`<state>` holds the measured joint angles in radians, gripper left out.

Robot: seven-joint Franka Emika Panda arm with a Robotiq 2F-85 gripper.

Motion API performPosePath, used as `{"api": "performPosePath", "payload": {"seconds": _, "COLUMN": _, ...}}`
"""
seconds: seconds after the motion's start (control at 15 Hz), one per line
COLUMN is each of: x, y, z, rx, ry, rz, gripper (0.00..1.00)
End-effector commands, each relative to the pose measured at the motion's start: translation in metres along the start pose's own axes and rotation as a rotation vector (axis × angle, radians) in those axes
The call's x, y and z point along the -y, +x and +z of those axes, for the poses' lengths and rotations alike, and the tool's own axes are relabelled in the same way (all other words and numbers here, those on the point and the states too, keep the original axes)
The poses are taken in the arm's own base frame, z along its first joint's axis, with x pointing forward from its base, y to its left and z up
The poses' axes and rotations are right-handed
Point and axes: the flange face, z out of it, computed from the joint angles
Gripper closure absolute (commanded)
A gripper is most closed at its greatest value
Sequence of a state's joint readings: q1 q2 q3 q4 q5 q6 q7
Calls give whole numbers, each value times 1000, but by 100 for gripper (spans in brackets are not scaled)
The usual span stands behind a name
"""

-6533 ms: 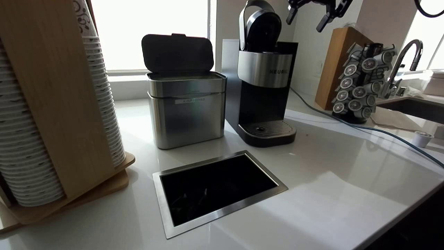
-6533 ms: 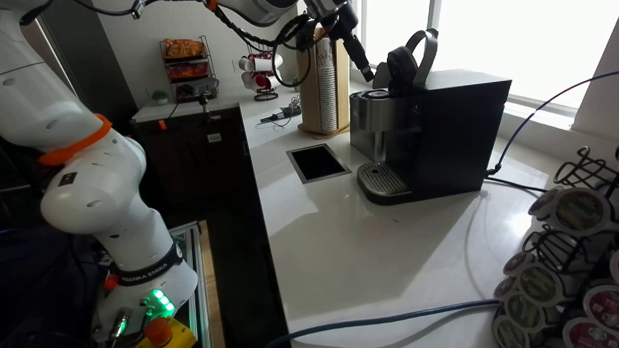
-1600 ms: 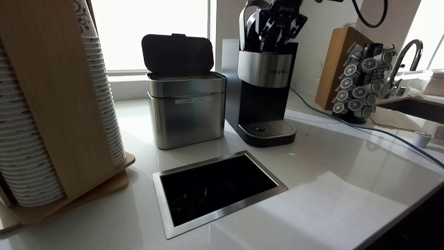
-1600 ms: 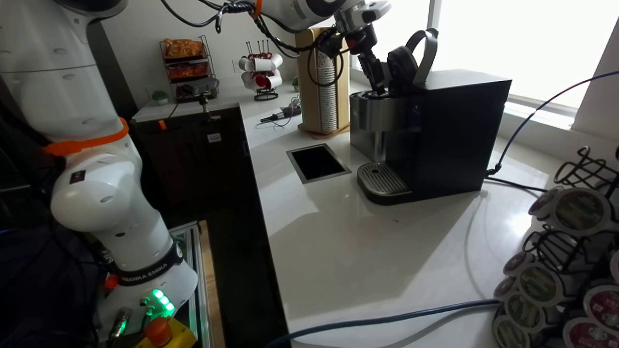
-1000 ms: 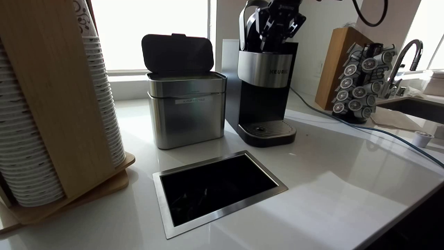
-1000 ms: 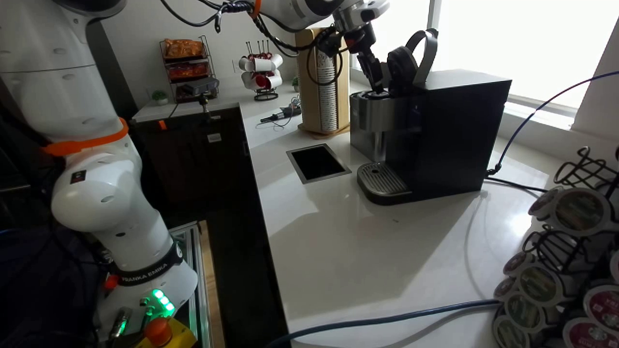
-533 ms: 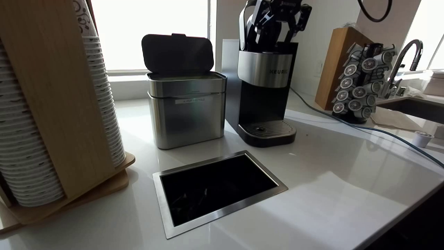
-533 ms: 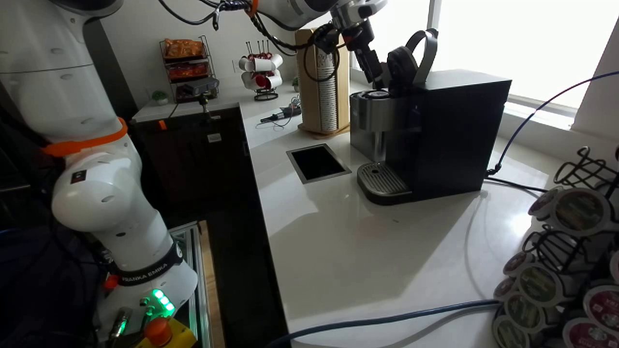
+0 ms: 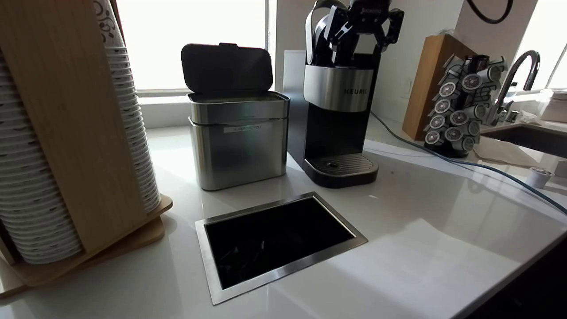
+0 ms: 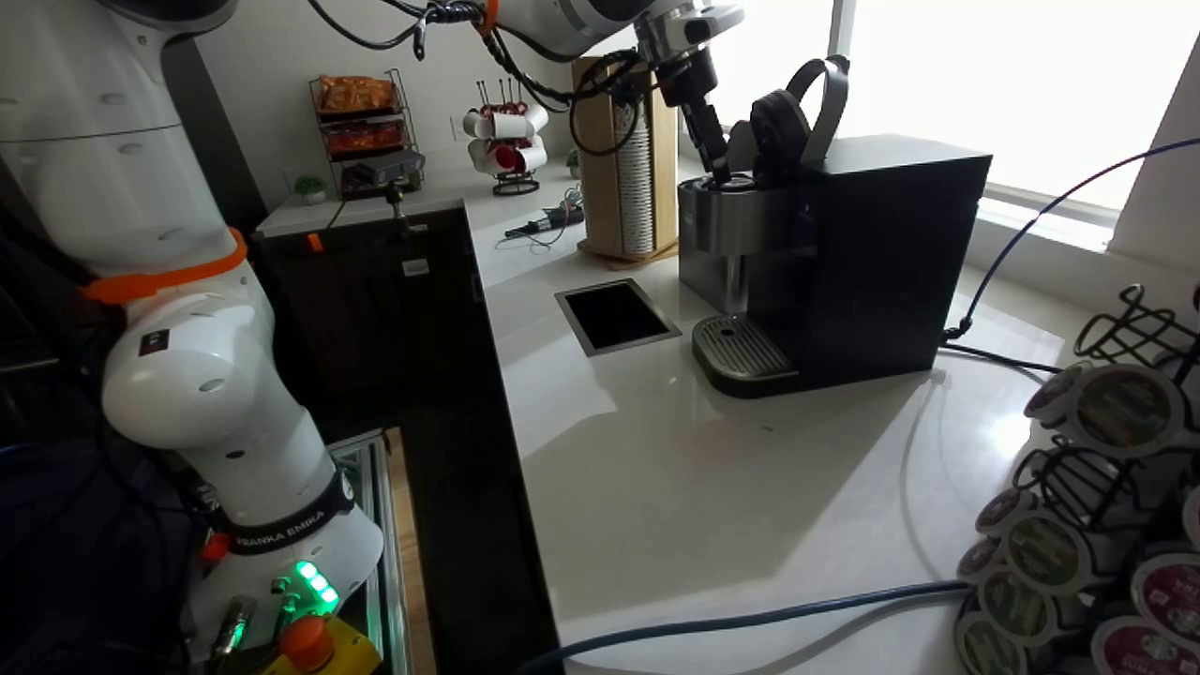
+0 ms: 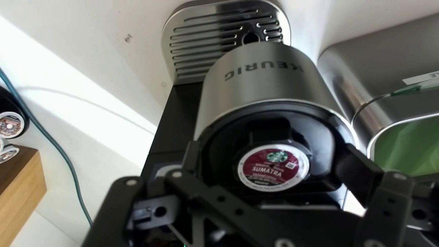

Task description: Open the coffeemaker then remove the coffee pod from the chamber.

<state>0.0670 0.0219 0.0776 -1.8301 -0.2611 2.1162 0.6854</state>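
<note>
The silver and black Keurig coffeemaker [image 9: 339, 88] [image 10: 872, 262] stands on the counter with its lid [image 10: 778, 127] and handle [image 10: 830, 105] raised. In the wrist view, the coffee pod [image 11: 273, 168] sits in the open chamber of the coffeemaker [image 11: 264, 79]. It has a dark red "Sumatra" top with a white rim. My gripper [image 11: 271, 157] is open, with one finger on each side of the chamber top and wide gaps to the pod. In both exterior views, the gripper [image 9: 358, 57] [image 10: 720, 176] is low over the chamber, in front of the lid. The pod's body is hidden in the chamber.
A metal K-Cup recycle bin [image 9: 241, 150] with its lid up stands beside the coffeemaker. A framed counter opening [image 9: 206, 261] lies in front. A wooden cup holder [image 9: 88, 110], a pod carousel [image 9: 458, 106] and a cable [image 9: 487, 166] are around it.
The gripper came down from above to the chamber with its fingers open. Since then it has shifted slightly away from the lid. The lid stayed raised.
</note>
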Motion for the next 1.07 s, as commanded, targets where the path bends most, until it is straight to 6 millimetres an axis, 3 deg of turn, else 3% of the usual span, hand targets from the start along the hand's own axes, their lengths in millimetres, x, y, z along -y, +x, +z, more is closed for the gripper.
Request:
{"api": "performPosePath", "payload": {"seconds": 0.0, "x": 1, "y": 3, "z": 4, "rx": 27, "ry": -26, "rz": 47, "gripper": 3}}
{"api": "performPosePath", "payload": {"seconds": 1.0, "x": 15, "y": 18, "z": 6, "rx": 9, "ry": -12, "rz": 90, "gripper": 26}}
